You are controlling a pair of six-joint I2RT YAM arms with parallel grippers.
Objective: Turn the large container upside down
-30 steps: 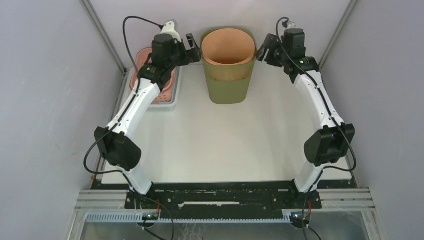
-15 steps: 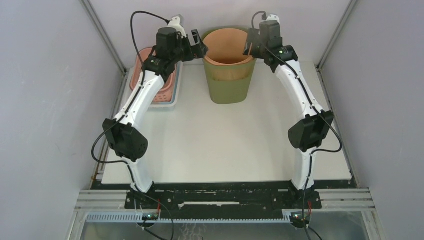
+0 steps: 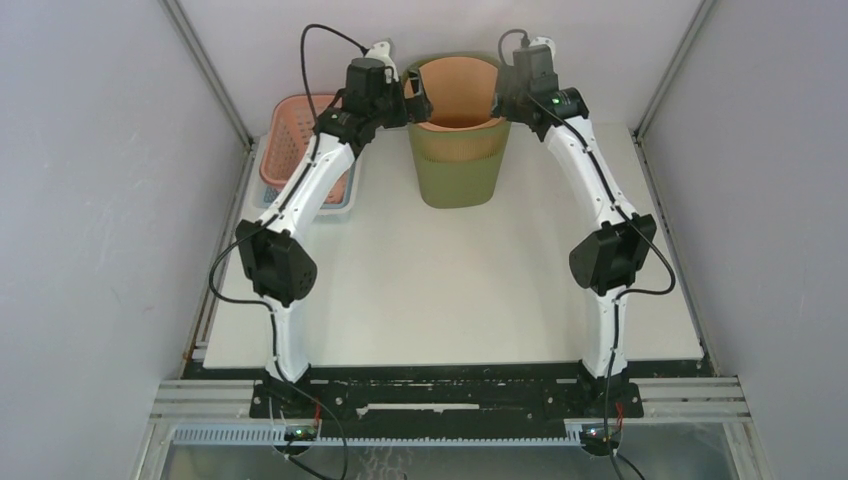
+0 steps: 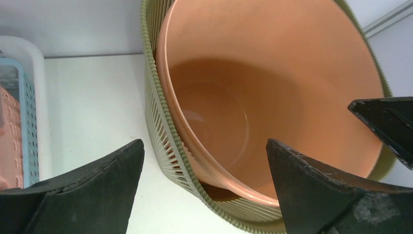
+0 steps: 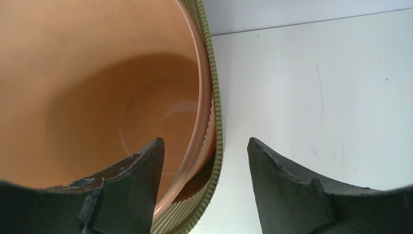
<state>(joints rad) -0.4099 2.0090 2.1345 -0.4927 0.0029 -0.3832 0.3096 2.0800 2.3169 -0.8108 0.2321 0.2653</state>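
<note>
Saw large container upright, orange inside. Left gripper spread, straddling its left rim. Right gripper spread, straddling its right rim. Pink basket left of container.

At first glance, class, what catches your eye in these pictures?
A tall green bin with an orange liner stands upright at the table's far middle. The left gripper and right gripper, both open, straddle its rim from opposite sides. A pink basket sits far left.
</note>
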